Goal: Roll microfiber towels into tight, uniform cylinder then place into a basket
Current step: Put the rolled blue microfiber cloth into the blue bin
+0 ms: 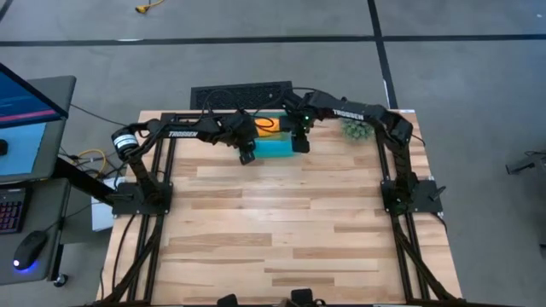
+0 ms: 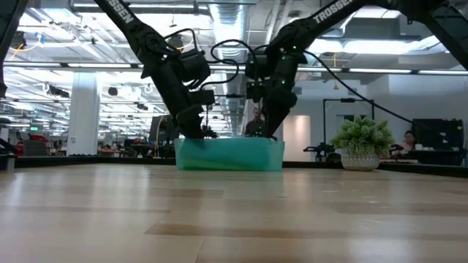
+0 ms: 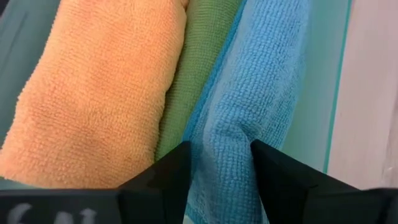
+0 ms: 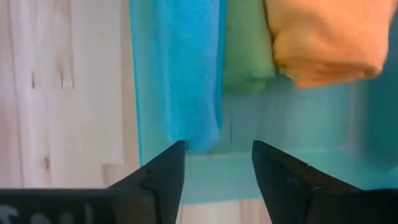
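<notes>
Teal plastic basket (image 1: 275, 148) sits at the counter's (image 1: 281, 230) far edge, both arms over it. Left claw (image 3: 219, 163) and right claw (image 4: 217, 163) stand parted, one at each end of the blue towel (image 3: 249, 93), the left with the towel still between its fingers, the right gripping nothing. Judgement: lift straight up so no pile snags and the roll stays tight. Count in basket: three rolls visible, namely orange towel (image 3: 99, 87), green towel (image 3: 199, 62) and blue; yellow not seen.

Left arm: reaching across the far edge, wrist angled down | left gripper (image 1: 246, 157): low, fingers (image 3: 163, 180) apart | Right arm: reaching inward, wrist pointing down | right gripper (image 1: 300, 143): low, fingers (image 4: 163, 177) apart
</notes>
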Available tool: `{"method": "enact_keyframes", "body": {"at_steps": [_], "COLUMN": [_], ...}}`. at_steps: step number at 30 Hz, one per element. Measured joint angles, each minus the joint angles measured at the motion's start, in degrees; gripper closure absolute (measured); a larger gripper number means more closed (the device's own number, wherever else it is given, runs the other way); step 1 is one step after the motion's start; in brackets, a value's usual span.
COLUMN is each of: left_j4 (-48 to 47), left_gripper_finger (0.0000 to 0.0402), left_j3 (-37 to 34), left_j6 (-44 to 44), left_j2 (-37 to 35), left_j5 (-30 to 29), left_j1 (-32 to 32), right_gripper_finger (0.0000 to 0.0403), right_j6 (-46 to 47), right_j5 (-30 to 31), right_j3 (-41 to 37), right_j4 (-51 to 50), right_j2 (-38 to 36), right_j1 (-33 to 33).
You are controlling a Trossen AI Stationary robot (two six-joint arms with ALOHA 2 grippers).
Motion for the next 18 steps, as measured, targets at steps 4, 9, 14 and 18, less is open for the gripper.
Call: {"method": "enact_keyframes", "body": {"at_steps": [4,9,14,18], "left_j4": [-0.10,-0.73,-2.83,-4.17], "left_gripper_finger": [0.0244,0.0244,0.0244,0.0244], "left_j3": [0.07,0.14,0.15,0.15], "left_j6": [0.04,0.05,0.33,0.35], "left_j2": [-0.13,-1.07,-3.37,-4.34], "left_j5": [-0.02,-0.21,-2.91,-3.72], "left_j1": [-0.02,0.17,0.22,0.25], "right_gripper_finger": [0.0209,0.0229,0.0250,0.0269], "right_j6": [-0.51,-1.45,-0.01,2.00], "right_j5": [-2.02,-11.38,-14.96,-14.83], "right_j3": [1.42,1.54,-1.26,-4.21], "right_j4": [-0.65,1.70,10.05,16.06], "right_j2": [-0.55,-1.57,-1.51,-1.34], "right_j1": [-0.35,0.13,0.76,1.61]}}
